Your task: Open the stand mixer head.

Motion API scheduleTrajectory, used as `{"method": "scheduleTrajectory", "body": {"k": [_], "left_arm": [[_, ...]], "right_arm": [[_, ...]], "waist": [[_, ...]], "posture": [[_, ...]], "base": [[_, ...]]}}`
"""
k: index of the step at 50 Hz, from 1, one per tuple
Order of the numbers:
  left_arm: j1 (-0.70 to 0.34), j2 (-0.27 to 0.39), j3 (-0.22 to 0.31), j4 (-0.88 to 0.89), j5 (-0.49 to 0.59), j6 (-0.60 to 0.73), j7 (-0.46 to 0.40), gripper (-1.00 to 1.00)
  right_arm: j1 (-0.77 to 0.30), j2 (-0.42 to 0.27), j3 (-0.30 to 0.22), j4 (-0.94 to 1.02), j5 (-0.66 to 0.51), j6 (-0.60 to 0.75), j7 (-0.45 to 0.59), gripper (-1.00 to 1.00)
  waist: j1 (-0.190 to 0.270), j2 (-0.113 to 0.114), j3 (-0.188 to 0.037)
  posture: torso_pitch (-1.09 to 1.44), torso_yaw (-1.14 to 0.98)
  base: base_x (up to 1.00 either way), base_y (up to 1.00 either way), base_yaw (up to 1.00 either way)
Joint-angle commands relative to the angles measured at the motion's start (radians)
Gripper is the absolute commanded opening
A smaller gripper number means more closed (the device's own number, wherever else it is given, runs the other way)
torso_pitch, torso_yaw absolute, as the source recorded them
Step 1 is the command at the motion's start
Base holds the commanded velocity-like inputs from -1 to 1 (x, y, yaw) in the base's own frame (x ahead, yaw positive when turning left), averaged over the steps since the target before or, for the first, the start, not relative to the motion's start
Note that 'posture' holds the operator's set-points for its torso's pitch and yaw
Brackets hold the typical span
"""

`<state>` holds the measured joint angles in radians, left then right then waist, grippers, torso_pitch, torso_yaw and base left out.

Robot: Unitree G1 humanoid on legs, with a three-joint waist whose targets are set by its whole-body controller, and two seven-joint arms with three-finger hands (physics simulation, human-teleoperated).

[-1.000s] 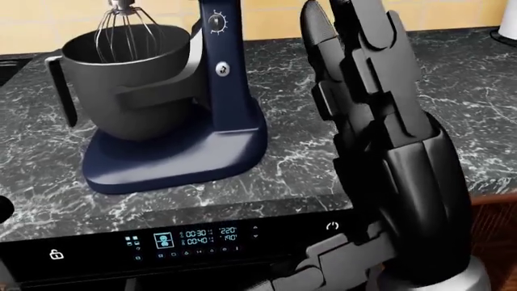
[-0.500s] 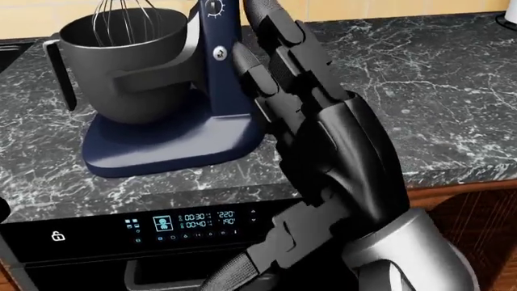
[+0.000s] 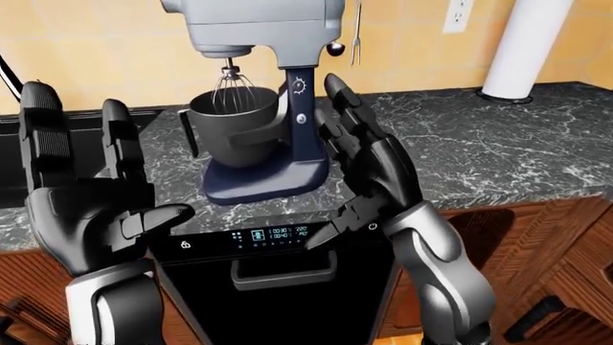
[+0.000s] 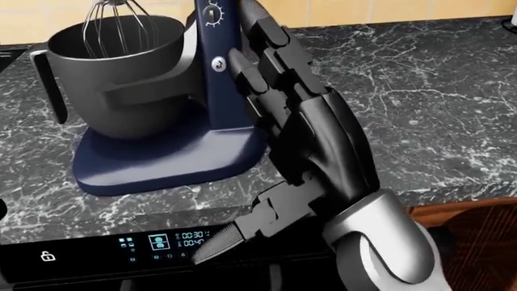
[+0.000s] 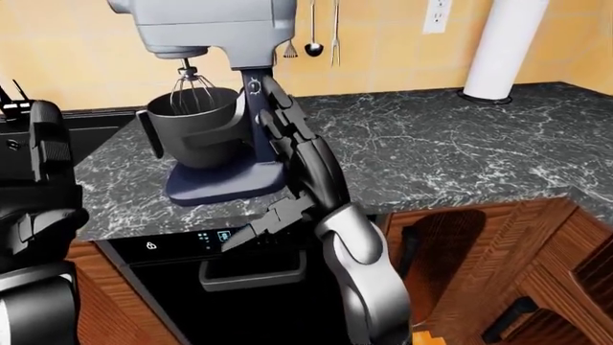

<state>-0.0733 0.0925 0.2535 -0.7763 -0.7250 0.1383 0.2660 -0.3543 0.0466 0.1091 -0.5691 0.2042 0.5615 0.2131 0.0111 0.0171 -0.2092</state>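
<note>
A dark marble countertop (image 5: 460,154) with white veining runs across the eye views, backed by a yellow tiled wall (image 3: 95,50). Below its edge sits a black oven (image 3: 278,287) with a lit control panel (image 4: 174,241) showing blue digits and a lock icon; its handle (image 3: 282,273) lies just under the panel. A white paper towel roll (image 5: 498,47) stands upright at the top right, near a wall outlet (image 3: 460,14). Metal utensils (image 5: 313,29) hang on the wall. Reddish wooden cabinets (image 5: 498,259) fill the lower right.
</note>
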Motion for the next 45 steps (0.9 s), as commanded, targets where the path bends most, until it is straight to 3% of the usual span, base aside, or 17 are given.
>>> {"method": "scheduleTrajectory", "body": {"k": [1,14,45], "left_arm": [[-0.018,0.007,0.002,-0.026,0.001,-0.017,-0.010,1.00],[-0.018,0.006,0.002,-0.024,0.003,-0.018,-0.010,1.00],[-0.020,0.009,0.006,-0.009,0.002,-0.024,-0.013,1.00]], "right_arm": [[-0.030,0.004,-0.002,-0.019,0.003,-0.033,0.001,1.00],[-0.024,0.020,0.020,-0.013,-0.006,-0.033,0.002,1.00],[-0.086,0.021,-0.004,0.155,-0.027,-0.129,0.030,1.00]], "waist": [[0.000,0.004,-0.009],[-0.004,0.004,-0.006],[-0.003,0.007,0.001]], "posture": [[-0.24,0.00],[-0.24,0.00],[-0.24,0.00]], "base": [[0.00,0.00,0.00],[0.00,0.00,0.00],[0.00,0.00,0.00]]}}
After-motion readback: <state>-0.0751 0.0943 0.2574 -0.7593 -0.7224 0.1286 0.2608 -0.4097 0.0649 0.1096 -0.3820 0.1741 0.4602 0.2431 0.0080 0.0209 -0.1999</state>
